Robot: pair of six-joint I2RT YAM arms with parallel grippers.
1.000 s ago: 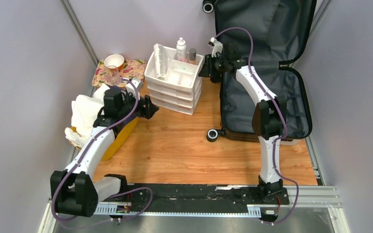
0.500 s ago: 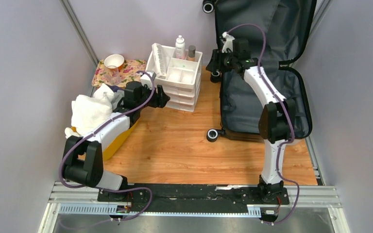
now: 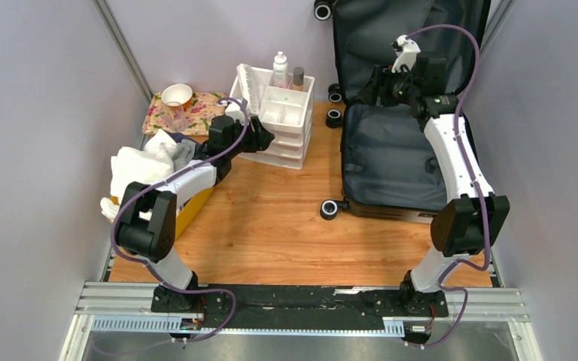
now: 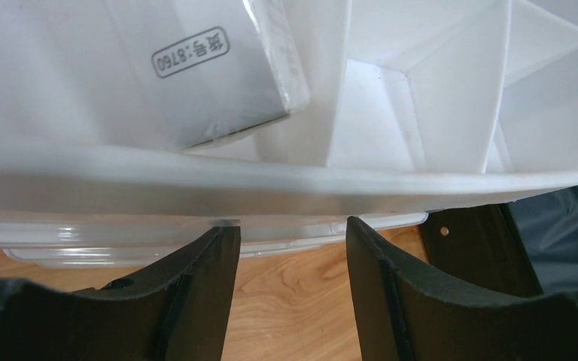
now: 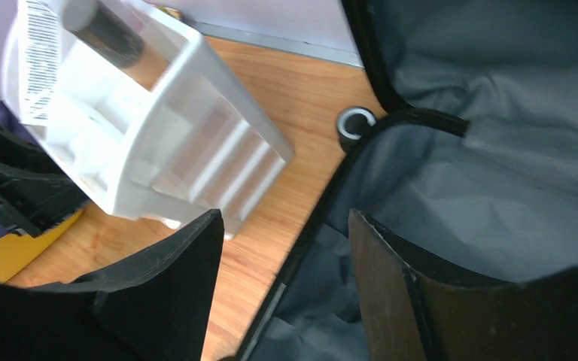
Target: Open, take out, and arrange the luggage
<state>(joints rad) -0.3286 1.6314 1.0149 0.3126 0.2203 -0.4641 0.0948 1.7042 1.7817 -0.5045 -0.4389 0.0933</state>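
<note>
Hovering at the organizer's near rim with the left gripper parted and empty, and poising the right gripper, also spread and holding nothing, over the luggage lying open at the table's right, apparently arranging now, likely needing a squared pinch on that rim next.

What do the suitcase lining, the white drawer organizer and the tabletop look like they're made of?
Suitcase lining: dark grey fabric, matte, judging by its soft wrinkles. Drawer organizer: white moulded plastic, smooth and slightly glossy, with clear drawer fronts. Tabletop: wood or wood-look laminate, orange grain pattern; which one is unclear.
</note>
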